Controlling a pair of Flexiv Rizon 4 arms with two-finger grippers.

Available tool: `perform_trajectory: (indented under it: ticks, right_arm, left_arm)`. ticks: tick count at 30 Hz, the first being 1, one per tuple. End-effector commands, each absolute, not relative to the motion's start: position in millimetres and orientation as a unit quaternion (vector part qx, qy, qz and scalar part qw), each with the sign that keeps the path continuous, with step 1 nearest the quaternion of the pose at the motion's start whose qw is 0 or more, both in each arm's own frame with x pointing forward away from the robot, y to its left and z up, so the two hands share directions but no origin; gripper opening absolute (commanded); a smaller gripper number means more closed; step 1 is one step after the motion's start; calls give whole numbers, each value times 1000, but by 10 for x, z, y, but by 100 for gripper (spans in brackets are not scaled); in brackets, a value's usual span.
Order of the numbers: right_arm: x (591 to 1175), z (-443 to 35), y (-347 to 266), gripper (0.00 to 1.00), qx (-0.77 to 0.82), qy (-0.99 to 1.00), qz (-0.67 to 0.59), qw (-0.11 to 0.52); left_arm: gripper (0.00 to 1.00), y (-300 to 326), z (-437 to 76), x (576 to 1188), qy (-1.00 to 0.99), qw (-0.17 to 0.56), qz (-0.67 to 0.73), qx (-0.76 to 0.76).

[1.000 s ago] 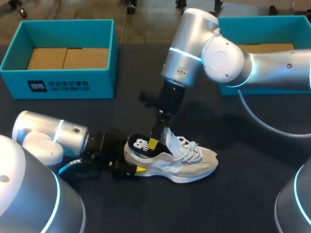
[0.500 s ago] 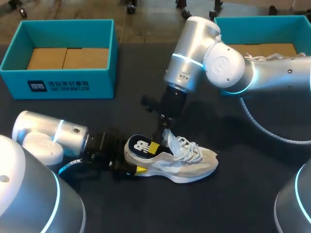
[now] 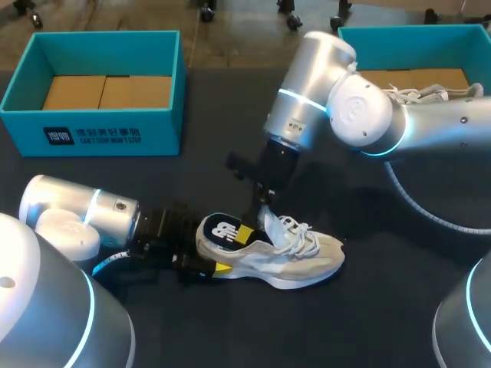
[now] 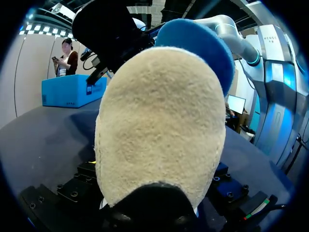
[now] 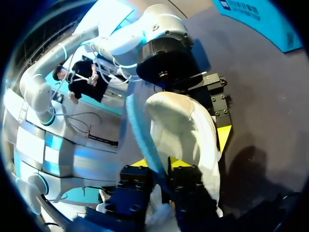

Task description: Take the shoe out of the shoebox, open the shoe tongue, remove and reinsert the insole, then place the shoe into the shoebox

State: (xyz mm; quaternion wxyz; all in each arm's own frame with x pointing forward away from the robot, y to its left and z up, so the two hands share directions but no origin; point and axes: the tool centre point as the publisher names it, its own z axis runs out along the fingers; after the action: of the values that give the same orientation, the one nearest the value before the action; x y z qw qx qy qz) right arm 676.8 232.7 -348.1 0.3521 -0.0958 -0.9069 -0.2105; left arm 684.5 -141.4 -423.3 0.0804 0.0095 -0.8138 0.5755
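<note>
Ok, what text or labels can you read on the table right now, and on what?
Left shoebox, front wall: black logo block and a line of small dark print, too small to read.
Insole: white logo mark, no readable words.
Teal shoebox in the right wrist view: dark print, cut off, unreadable.
Nothing else shows text.

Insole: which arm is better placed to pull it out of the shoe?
The right: the right gripper pinches the insole inside the shoe; the left gripper holds its heel.
</note>
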Motion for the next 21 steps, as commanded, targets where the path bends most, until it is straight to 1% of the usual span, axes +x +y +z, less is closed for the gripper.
perform_trajectory:
  ticks: [1, 8, 12, 21]
  right_arm:
    - [6769, -3348, 2354, 0, -90, -913, -207, 339]
    - [6843, -3168, 2524, 0, -68, -918, -231, 314]
    - [6901, -3064, 2663, 0, -46, -914, -274, 294]
    - [6901, -3064, 2663, 0, -46, -914, -274, 294]
  left_arm:
    - [0, -1422, -4260, 6866, -814, 80, 575, 10]
    - [0, -1422, -4260, 6866, -814, 80, 575, 10]
    - [0, -1422, -4260, 6866, -814, 80, 575, 10]
    - [0, -1422, -4260, 6866, -814, 80, 575, 10]
